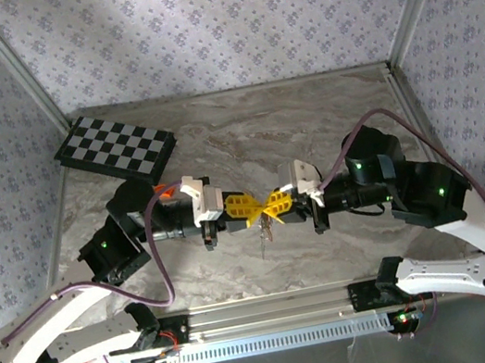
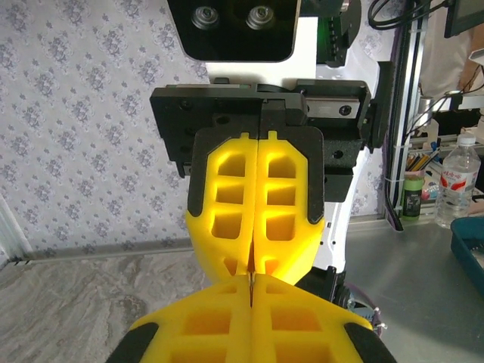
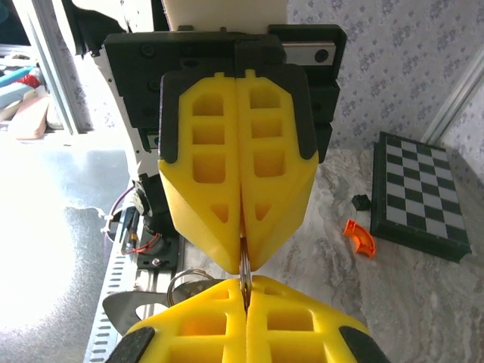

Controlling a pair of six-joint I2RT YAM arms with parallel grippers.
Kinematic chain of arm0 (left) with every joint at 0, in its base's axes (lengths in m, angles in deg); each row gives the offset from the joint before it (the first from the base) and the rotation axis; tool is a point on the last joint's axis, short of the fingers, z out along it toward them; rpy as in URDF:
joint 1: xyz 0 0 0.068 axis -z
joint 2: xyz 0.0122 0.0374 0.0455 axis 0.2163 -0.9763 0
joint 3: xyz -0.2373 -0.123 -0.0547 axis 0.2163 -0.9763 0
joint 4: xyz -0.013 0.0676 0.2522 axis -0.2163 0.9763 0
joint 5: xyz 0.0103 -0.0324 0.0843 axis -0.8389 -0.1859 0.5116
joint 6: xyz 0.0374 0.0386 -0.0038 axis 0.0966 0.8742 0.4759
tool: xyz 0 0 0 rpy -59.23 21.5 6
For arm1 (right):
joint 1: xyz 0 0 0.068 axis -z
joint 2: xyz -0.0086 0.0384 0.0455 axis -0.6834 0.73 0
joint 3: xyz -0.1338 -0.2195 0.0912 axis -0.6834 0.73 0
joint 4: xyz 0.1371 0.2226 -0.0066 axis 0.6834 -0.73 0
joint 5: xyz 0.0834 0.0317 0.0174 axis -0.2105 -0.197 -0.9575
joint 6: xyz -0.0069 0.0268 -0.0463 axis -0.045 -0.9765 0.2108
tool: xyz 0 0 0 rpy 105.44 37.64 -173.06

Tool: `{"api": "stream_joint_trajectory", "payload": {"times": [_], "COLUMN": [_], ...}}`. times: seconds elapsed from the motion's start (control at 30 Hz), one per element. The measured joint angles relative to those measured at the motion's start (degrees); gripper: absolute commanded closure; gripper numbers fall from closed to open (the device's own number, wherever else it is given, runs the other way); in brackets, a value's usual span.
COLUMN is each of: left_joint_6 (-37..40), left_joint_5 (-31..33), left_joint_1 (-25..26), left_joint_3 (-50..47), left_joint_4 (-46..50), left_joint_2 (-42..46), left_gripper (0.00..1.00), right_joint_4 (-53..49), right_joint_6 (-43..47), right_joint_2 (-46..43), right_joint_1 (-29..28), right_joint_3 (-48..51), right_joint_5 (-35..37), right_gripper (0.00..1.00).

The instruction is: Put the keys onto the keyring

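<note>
Clamped together, tip to tip, at centre frame of the overhead view: left end effector [image 1: 253,210] and right end effector [image 1: 270,205], yellow fingers [image 1: 238,207] shut tight and meeting nose to nose above the marbled worktop [image 1: 307,123].

Pinched in the seam between them, at lower centre of the right-wrist view: the thin metal edge of the keyring [image 3: 244,270], gripped from both sides. Curving off toward the lower left, a wire loop. Below that, a flat silvery piece [image 3: 125,306], possibly a key blade but too hidden to tell.

Dangling just under the meeting point in the overhead view: a slim hanging bit [image 1: 266,232], too small to name.

Lying apart at the right of the right-wrist frame: a small orange curved piece [image 3: 361,238] and a tiny black piece [image 3: 361,202], both just beside a chequered board [image 3: 420,197].

Judged to be mid-threading, with the ring held off the worktop by both arms and no red-headed key clearly on it yet. Next move likely calling for a steady hold on one side and a release on the other, then a regrasp to part the ring's coil and feed a key's hole onto it. Fine alignment needed, with little margin for slip.
</note>
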Motion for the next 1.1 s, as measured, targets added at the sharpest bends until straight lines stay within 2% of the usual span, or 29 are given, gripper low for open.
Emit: {"api": "stream_joint_trajectory", "payload": {"times": [0.07, 0.17, 0.3, 0.5, 1.1], "left_joint_6": [0.3, 2.4, 5.8, 9.3, 11.2], "left_joint_5": [1.0, 3.3, 7.2, 9.5, 12.1], "left_joint_1": [0.0, 0.0, 0.0, 0.0, 0.0], "left_joint_3": [0.0, 0.9, 4.2, 6.6, 6.6], "left_joint_4": [0.5, 4.2, 11.7, 18.0, 20.8], "left_joint_2": [0.0, -0.4, -1.7, -2.9, -5.0], "left_gripper": [0.97, 0.83, 0.82, 0.82, 0.71], "right_joint_4": [-0.1, -2.2, -7.7, -13.2, -16.7], "right_joint_6": [0.4, 1.6, 4.2, 6.8, 7.5], "right_joint_2": [0.0, 1.0, 4.0, 7.3, 8.3], "right_joint_1": [0.0, -0.1, -0.1, -0.5, -0.9], "right_joint_3": [0.0, -0.6, -3.2, -6.5, -6.7], "right_joint_5": [0.7, 2.4, 5.1, 6.6, 7.8], "right_gripper": [1.00, 1.00, 1.00, 1.00, 1.00]}}
